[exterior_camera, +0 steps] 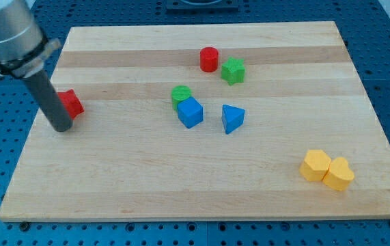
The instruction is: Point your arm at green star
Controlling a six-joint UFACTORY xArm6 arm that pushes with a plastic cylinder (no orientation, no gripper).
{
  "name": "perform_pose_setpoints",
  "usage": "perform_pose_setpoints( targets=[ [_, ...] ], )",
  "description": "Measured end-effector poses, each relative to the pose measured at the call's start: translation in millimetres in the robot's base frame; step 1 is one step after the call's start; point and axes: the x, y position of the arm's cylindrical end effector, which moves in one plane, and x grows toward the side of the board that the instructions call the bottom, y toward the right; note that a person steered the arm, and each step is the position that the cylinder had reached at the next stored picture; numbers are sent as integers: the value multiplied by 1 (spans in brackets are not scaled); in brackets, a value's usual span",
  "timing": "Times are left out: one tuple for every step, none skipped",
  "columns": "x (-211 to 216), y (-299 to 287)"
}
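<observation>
Yellow blocks lie nearest; my tip, upright, touches the red block, holding nothing.

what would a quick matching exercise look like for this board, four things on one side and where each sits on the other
Things:
1. my tip
2. green star
3. blue triangle
4. yellow blocks

Places:
A. near the view's bottom right corner, the two touching
B. just right of the red cylinder, toward the view's top
C. far at the view's left, against the red block
D. mid-board, right of the blue cube

Pairs: 1-C, 2-B, 3-D, 4-A
</observation>
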Motion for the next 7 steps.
perform_pose_setpoints(
  targets=[
    [-14, 24],
    [-61, 32],
    [-110, 34],
    [-154, 43],
    [-178, 85],
    [-197, 142],
    [-200, 199]
  ],
)
